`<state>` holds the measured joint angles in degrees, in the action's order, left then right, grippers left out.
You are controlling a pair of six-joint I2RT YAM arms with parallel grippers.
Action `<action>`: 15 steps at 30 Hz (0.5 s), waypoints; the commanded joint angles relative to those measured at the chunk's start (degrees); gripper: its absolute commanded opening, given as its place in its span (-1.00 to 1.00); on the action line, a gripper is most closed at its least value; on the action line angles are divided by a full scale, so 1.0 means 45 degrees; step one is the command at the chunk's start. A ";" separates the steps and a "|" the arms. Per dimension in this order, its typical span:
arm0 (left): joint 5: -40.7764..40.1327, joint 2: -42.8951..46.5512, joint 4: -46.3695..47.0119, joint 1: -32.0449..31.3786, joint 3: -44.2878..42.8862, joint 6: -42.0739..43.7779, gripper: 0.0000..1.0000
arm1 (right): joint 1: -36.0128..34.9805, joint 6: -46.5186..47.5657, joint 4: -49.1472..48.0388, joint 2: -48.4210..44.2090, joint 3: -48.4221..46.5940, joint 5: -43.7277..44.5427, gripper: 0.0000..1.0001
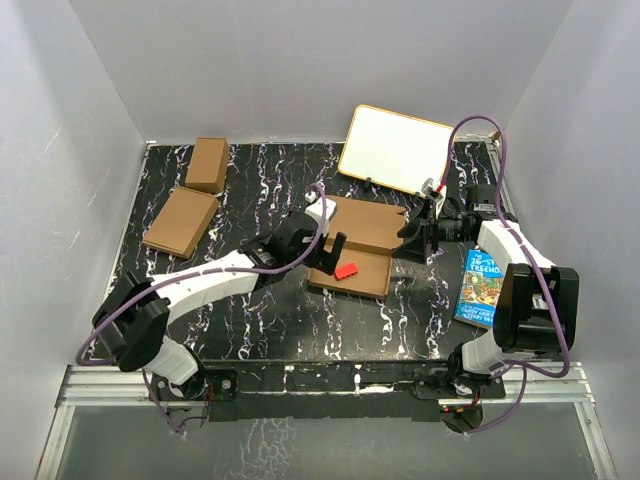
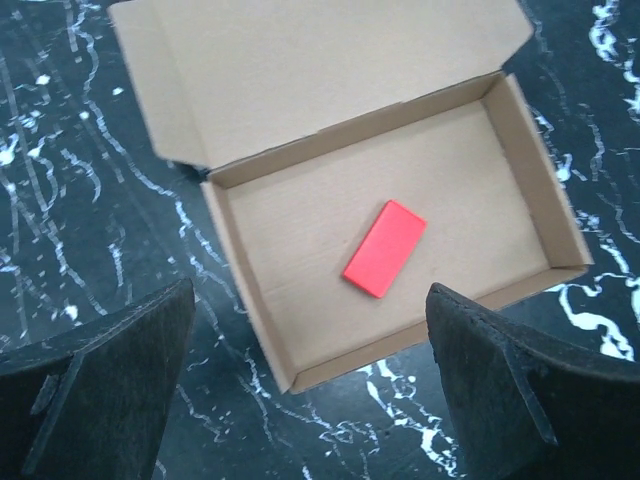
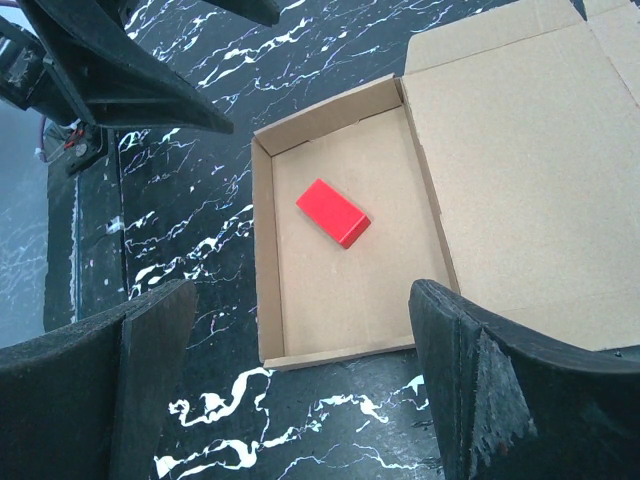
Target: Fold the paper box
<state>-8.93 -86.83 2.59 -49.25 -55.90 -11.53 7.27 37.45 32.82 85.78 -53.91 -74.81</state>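
The paper box (image 1: pixel 372 262) lies in the middle of the table as a shallow open tray, with its lid (image 1: pixel 366 222) flat on the table behind it. A red block (image 1: pixel 346 270) lies inside the tray. My left gripper (image 1: pixel 332 256) is open and empty, just above the tray's left end. In the left wrist view it (image 2: pixel 310 400) hovers over the tray's near corner (image 2: pixel 290 300), with the red block (image 2: pixel 385 248) ahead. My right gripper (image 1: pixel 413 245) is open and empty at the tray's right end. In the right wrist view it (image 3: pixel 300 400) hovers over the tray's wall (image 3: pixel 340 352), with the red block (image 3: pixel 333 212) beyond.
Two other brown cartons (image 1: pixel 208 163) (image 1: pixel 181 221) stand at the back left. A whiteboard (image 1: pixel 395 148) leans at the back right. A blue book (image 1: pixel 482 287) lies by the right arm. The left gripper's black fingers (image 3: pixel 120 70) show in the right wrist view.
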 commanded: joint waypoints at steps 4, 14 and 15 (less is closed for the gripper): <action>-0.1524 0.1328 0.0553 0.0251 0.1291 0.0135 0.94 | 0.0062 0.0446 -0.0344 -0.0038 -0.0576 -0.0447 0.91; 0.0248 0.2662 0.2359 0.2014 0.3352 -0.1478 0.94 | 0.0048 0.0471 -0.0338 -0.0058 -0.0562 -0.0411 0.91; 0.0427 0.2787 0.2487 0.2197 0.3529 -0.1598 0.94 | 0.0058 0.0472 -0.0340 -0.0058 -0.0574 -0.0425 0.91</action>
<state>-10.61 -79.42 8.58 -42.19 -42.72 -14.92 7.27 37.50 32.84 85.78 -53.91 -74.78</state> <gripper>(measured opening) 0.970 0.957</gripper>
